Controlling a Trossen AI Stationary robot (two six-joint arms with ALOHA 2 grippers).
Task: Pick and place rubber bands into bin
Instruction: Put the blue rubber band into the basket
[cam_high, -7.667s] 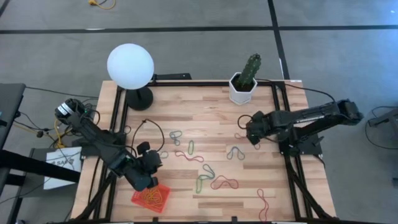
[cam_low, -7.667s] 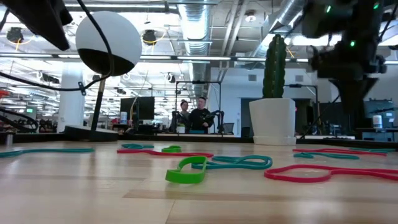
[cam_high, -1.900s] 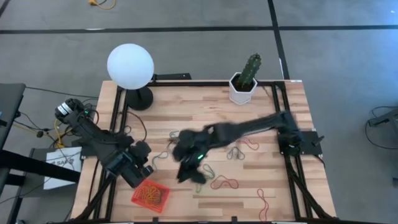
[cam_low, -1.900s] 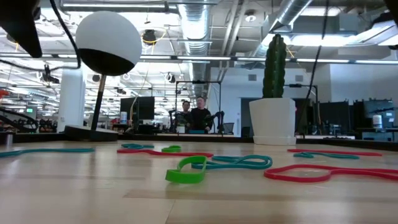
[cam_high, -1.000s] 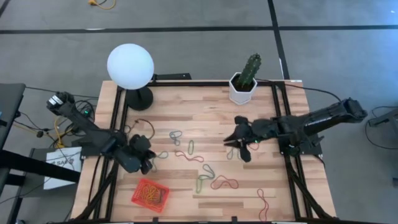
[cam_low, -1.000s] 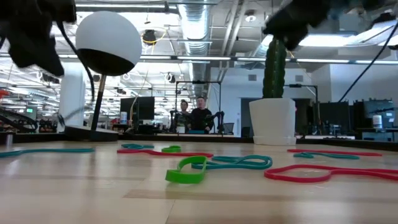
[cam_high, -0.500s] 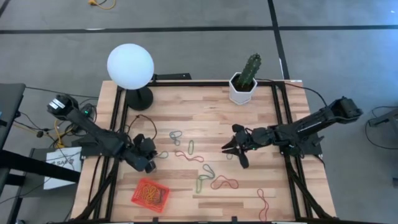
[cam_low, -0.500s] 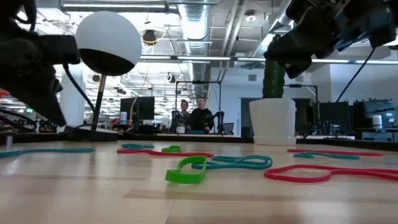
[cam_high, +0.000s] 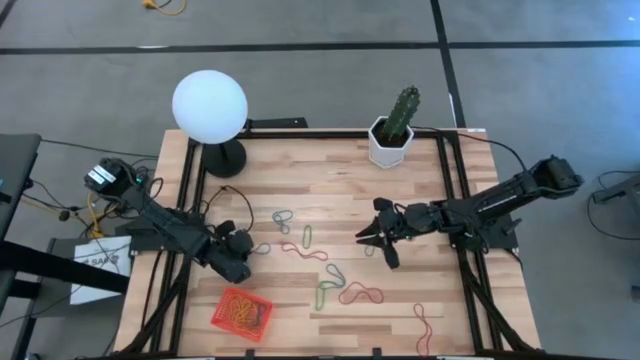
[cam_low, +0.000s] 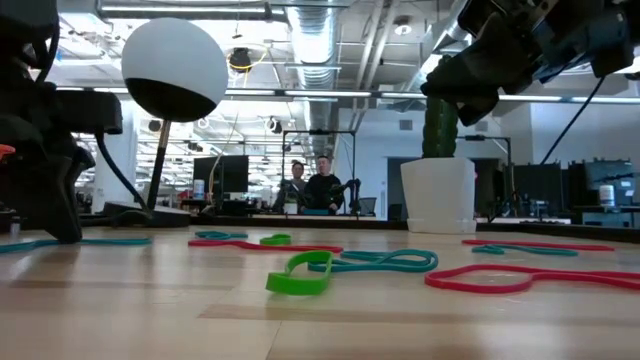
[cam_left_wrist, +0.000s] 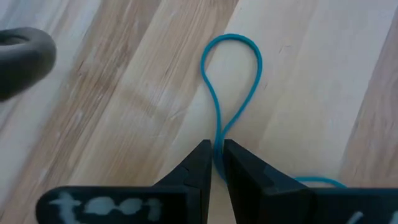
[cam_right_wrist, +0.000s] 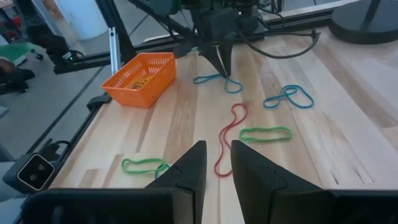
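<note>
At nine o'clock on the table, my left gripper (cam_left_wrist: 216, 163) has dropped onto a blue band (cam_left_wrist: 231, 81), fingers pinched nearly shut around it; bin (cam_high: 241, 313) waits at seven. Right gripper (cam_high: 378, 240) hovers, fingers slightly apart, empty.

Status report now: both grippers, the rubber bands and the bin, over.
Left gripper down on the table, pinching a blue rubber band. Right gripper hovering mid-table, holding nothing. Bin near the front left edge, bands already inside. Path to it looks free.
</note>
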